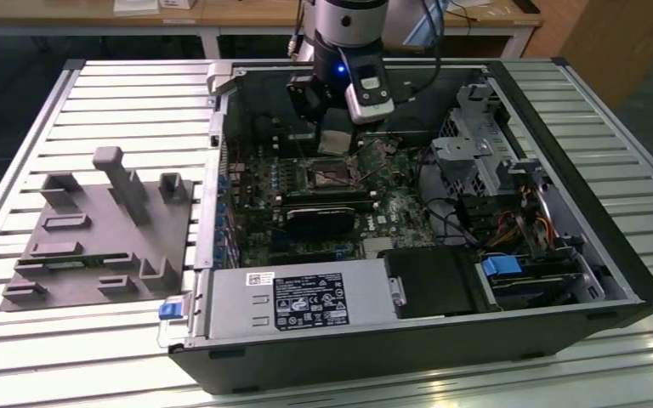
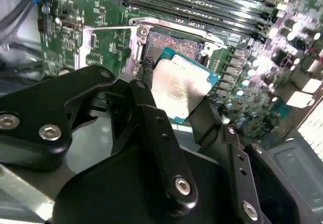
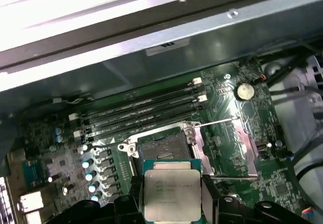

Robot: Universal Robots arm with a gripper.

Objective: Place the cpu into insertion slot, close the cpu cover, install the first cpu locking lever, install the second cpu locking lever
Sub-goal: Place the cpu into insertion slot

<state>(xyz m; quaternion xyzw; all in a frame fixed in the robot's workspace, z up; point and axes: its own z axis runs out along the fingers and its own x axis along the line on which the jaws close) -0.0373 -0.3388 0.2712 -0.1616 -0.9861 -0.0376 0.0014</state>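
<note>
pincer (image 2: 176,105) grips the cpu (image 3: 170,191) by opposite edges, metal top up, near the insertion slot (image 3: 164,146).

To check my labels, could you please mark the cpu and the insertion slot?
the cpu (image 3: 171,196): first wrist view, metal top's middle.
the insertion slot (image 3: 164,146): first wrist view, dark socket floor.
</note>
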